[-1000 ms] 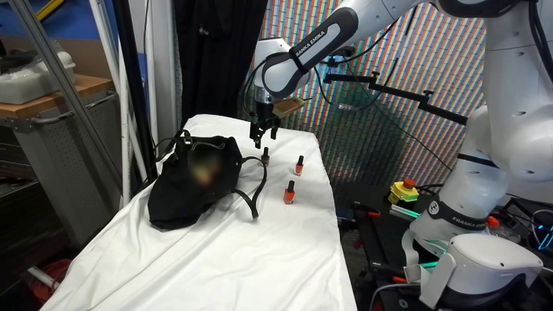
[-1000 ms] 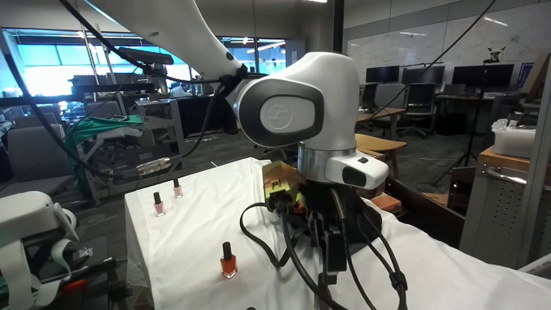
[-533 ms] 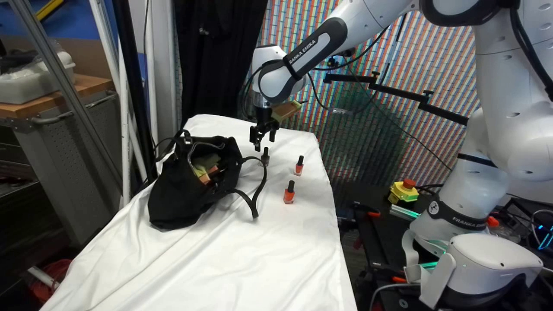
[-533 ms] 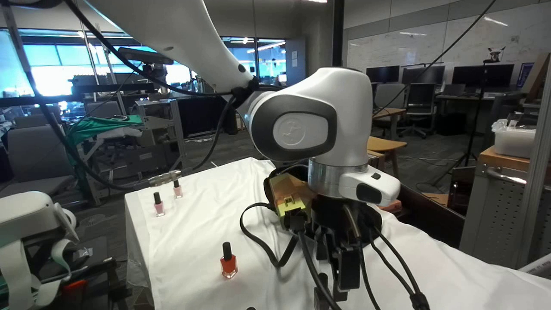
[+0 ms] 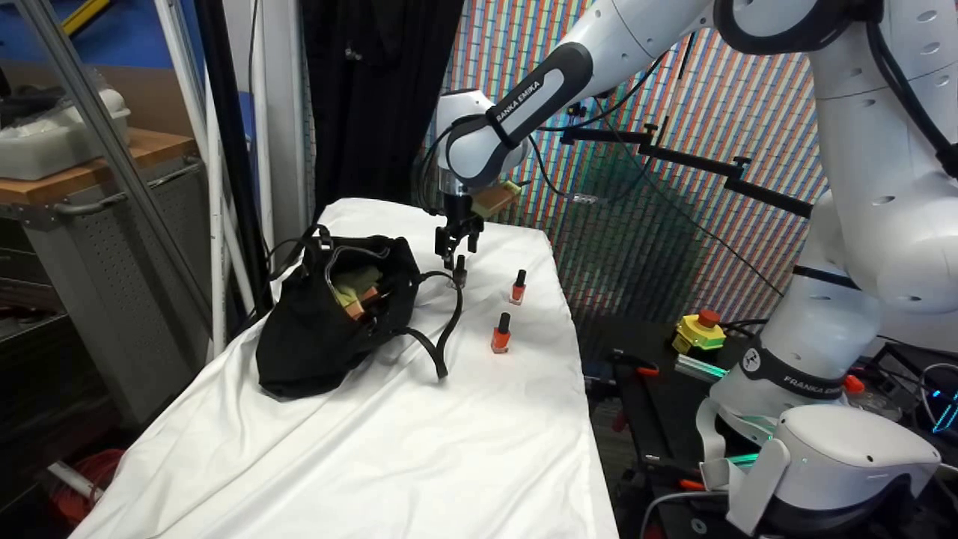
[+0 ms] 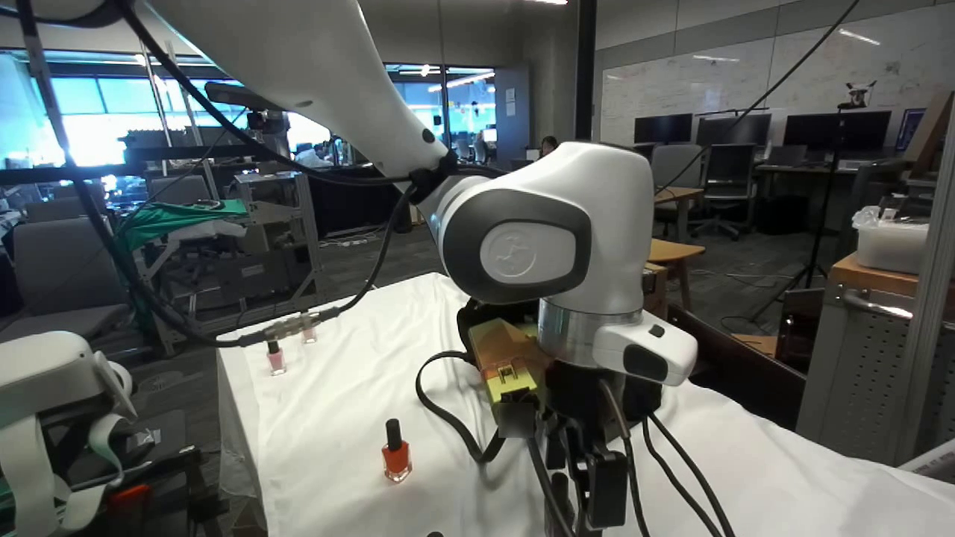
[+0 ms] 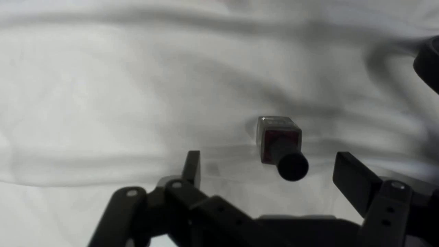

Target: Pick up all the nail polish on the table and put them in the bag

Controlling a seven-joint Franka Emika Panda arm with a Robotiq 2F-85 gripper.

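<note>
"RANKA EMIKA" can be read on the robot arm, the first letter being hidden; "FRANKA EMI" is shown on a black band at its base, the rest being turned out of sight. On the whiteboard faint writing is seen, too small to be made out.

The table is draped in a wrinkled white cloth. A black curtain, a striped wall, a perforated grey cart and a white headset are caught in an exterior view; monitors and office chairs are seen by the whiteboard.

In the wrist view a nail polish bottle is shown from above, with square clear glass, dark red contents and a round black cap. It is stood upright on the cloth; the jaws of the gripper are spread wide to either side, and it is touched by neither. A second bottle and a third bottle, orange-red and black-capped, are stood toward the table's edge. A pale pink bottle and another pale bottle are seen in an exterior view, the latter partly covered by a cable connector. The black bag is slumped near the first three, yellowish-green and orange-brown items being shown in its mouth.
</note>
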